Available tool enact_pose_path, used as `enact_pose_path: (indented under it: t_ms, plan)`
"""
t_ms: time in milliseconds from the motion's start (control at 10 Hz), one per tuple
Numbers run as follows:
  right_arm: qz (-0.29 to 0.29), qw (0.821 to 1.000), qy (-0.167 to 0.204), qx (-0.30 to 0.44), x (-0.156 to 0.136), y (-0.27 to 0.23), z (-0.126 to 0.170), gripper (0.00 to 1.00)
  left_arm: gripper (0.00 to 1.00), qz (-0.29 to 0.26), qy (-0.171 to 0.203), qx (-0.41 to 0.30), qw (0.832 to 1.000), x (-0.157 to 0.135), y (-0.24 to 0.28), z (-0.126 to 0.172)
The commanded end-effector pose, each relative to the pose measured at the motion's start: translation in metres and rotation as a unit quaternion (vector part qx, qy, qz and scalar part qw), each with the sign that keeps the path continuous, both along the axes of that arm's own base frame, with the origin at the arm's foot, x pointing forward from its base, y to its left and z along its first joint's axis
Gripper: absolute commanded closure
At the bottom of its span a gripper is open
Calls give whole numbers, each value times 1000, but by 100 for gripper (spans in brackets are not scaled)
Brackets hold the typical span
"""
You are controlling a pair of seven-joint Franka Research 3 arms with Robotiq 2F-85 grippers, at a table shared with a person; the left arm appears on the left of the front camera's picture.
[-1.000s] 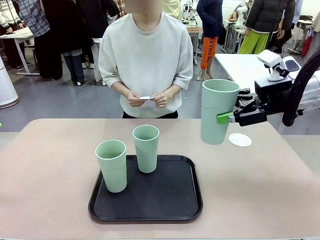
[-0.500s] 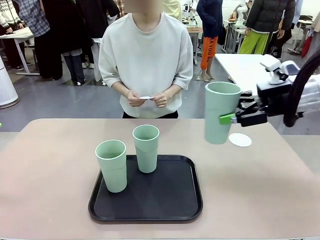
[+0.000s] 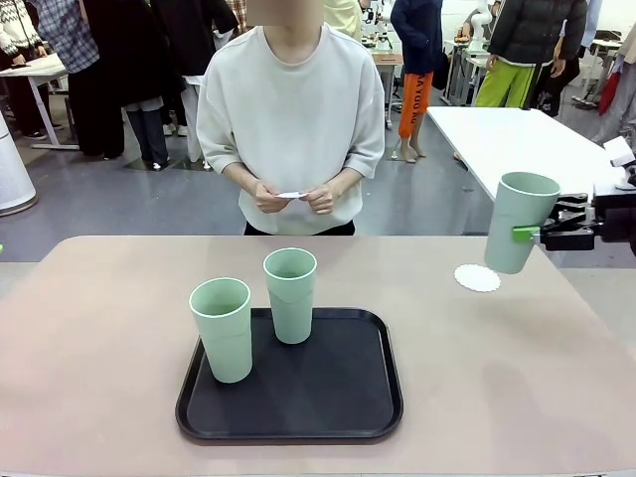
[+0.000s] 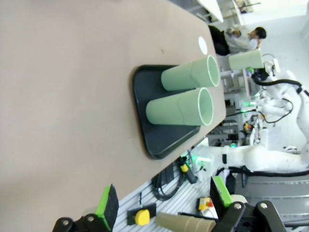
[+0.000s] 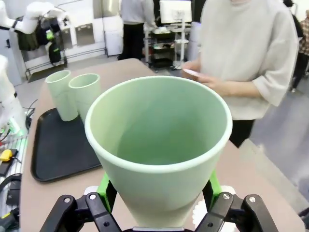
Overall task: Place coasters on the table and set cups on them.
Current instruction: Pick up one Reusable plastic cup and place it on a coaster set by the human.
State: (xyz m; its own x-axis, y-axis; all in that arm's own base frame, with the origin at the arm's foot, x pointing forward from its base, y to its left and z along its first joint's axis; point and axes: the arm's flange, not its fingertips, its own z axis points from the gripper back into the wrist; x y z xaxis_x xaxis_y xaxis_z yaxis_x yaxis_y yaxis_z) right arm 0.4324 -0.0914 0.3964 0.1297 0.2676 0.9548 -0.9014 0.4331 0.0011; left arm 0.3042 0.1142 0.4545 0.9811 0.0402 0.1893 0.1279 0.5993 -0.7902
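My right gripper [image 3: 538, 236] is shut on a pale mint-green cup [image 3: 519, 224], holding it slightly tilted in the air at the table's far right. The cup's base hangs just above and right of a white lacy coaster [image 3: 477, 278] lying on the beige table [image 3: 99, 328]. In the right wrist view this cup [image 5: 159, 145] sits between the green pads [image 5: 104, 186]. Two more cups [image 3: 223, 328] [image 3: 290, 295] stand on the black tray [image 3: 288, 397]. My left gripper [image 4: 164, 198] is open and off to the side, and its view shows both cups [image 4: 181, 107] on the tray [image 4: 154, 145].
A person stands at the far side of the table, both hands holding a small white disc [image 3: 288, 194] at waist height. A white table [image 3: 507, 134] stands behind at the right. Bare tabletop lies left and right of the tray.
My right gripper has carried the cup to the right and lower, from left of the coaster to just past its right side, tilting it a little. The person and the tray cups have not moved.
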Motion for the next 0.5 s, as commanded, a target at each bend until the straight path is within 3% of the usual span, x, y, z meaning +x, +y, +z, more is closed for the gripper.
enact_pose_path:
  t_ms: [0, 400]
  plan:
    - [-9, 999, -27, 19, 14, -2, -1, 15, 0, 0, -3, -7, 1000, -1, 1, 1]
    - [-8, 1000, -6, 4, 6, -6, -2, 15, 0, 0, -3, -7, 1000, -1, 1, 1]
